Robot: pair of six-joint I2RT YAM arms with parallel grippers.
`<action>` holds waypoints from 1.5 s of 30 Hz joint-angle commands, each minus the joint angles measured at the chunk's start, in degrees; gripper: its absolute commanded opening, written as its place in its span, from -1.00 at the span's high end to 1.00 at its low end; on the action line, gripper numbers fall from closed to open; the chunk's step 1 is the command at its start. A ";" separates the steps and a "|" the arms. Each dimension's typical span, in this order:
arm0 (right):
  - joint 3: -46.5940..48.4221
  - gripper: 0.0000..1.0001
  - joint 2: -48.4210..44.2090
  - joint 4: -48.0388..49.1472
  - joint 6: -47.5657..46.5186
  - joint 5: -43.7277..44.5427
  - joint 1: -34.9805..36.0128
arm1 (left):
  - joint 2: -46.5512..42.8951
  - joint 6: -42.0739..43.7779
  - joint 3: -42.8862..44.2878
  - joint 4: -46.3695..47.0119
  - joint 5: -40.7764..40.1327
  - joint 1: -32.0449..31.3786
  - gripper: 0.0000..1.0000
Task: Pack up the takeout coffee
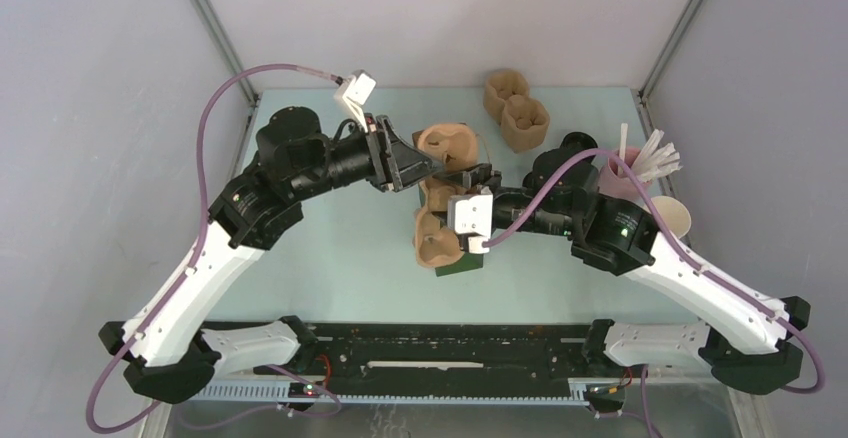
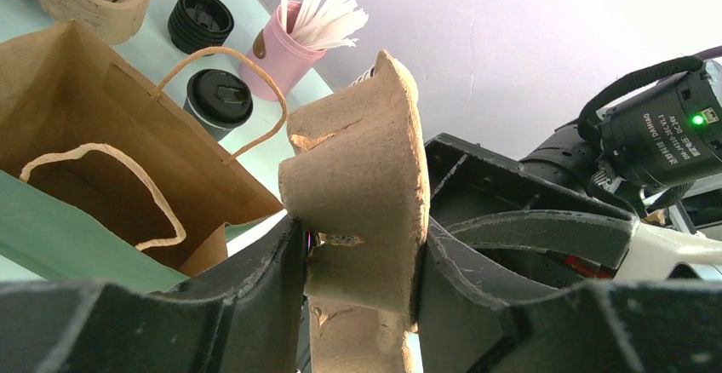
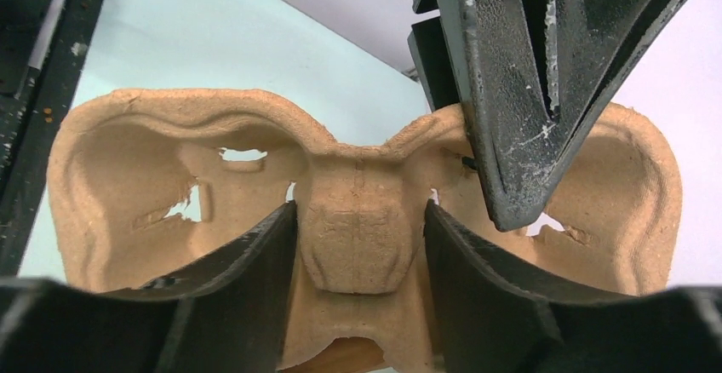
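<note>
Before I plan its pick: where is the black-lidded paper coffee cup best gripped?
Probably its wall just under the lid, coming from above: the black-lidded paper coffee cup stands upright, with the brown paper bag and pink straw cup close beside it.

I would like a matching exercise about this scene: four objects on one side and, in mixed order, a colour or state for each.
1 takeout coffee
2 straw cup
3 cup carrier
4 paper bag

a pink
b clamped by the left gripper
c brown, with handles
d closed with a black lid

Pairs: 1-d, 2-a, 3-b, 4-c
</note>
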 commanded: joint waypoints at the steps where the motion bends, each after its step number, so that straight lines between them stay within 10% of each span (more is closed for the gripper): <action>1: 0.43 -0.17 -0.05 2.62 -1.31 3.62 0.62 | -0.11 -1.19 -0.10 1.08 2.01 0.23 0.24; 7: -0.92 -0.04 -1.57 3.31 -1.25 4.43 0.85 | -0.56 -0.98 0.05 0.87 2.00 0.74 0.06; 14: -3.23 0.01 -4.31 3.26 2.17 7.45 0.81 | -1.85 1.10 2.83 -2.10 -0.31 2.42 -0.74; 20: -4.45 0.05 -10.07 -0.44 7.84 16.47 0.92 | -4.31 6.63 7.29 -10.84 -17.41 3.76 -0.89; 37: -4.40 0.09 -21.95 -12.62 13.58 28.98 4.66 | 16.61 8.32 15.86 -19.85 -30.91 -1.20 -0.63; 45: -4.45 0.09 -20.29 -10.99 13.61 28.07 5.03 | 15.10 9.88 9.22 -16.37 -37.54 -2.26 0.23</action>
